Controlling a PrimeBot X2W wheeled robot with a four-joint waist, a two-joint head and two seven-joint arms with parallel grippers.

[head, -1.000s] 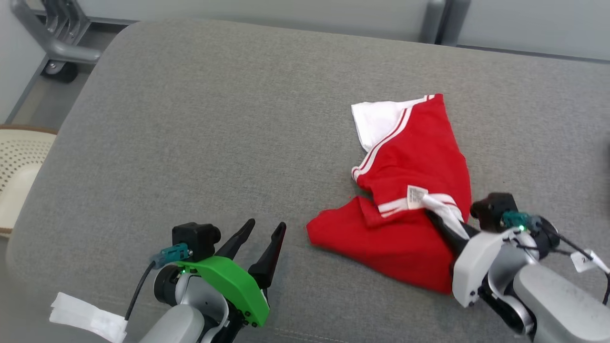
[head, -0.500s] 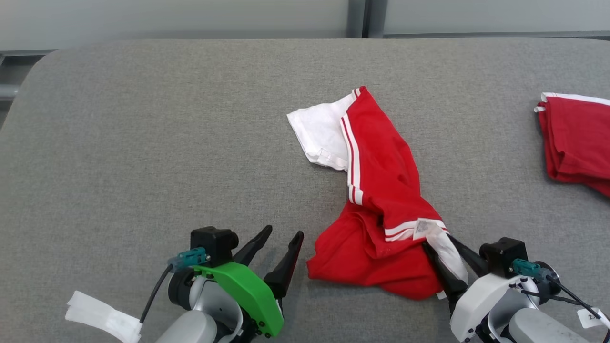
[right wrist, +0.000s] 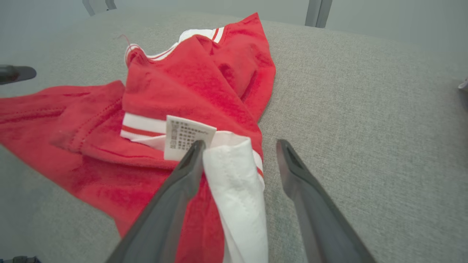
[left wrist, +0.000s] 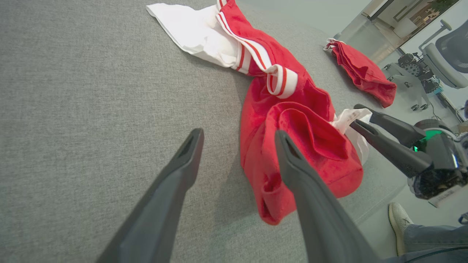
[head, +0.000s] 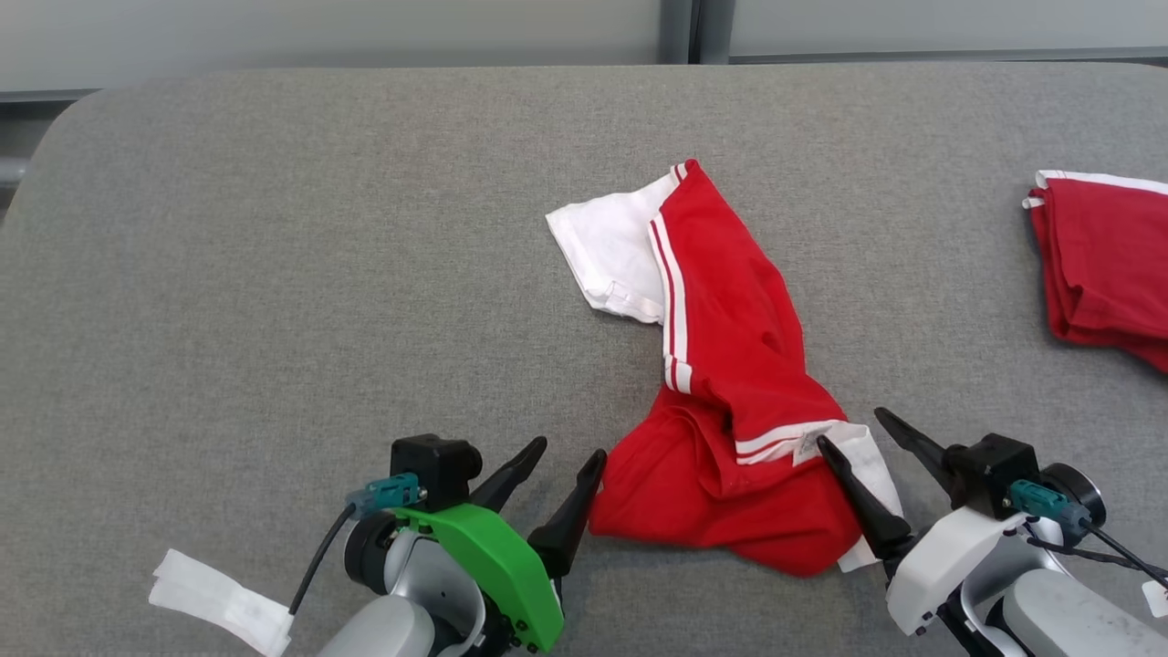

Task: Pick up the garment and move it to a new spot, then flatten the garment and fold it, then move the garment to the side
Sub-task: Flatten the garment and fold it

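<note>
grey woven fabric covers the wide padded surface that holds everything. the garment, red with white stripes and a white sleeve, lies crumpled and twisted on it, right of centre and toward the near edge, one white sleeve spread at its far end. a second red garment sits bunched well apart at the right edge. the right gripper rests at the garment's near right corner with its jaws spread wide, clamping nothing; a white cuff lies between the fingers, against the inner one. the left gripper is also spread and empty, its tips just beside the garment's near left hem. a small white label pokes out by the right gripper's inner finger.
</note>
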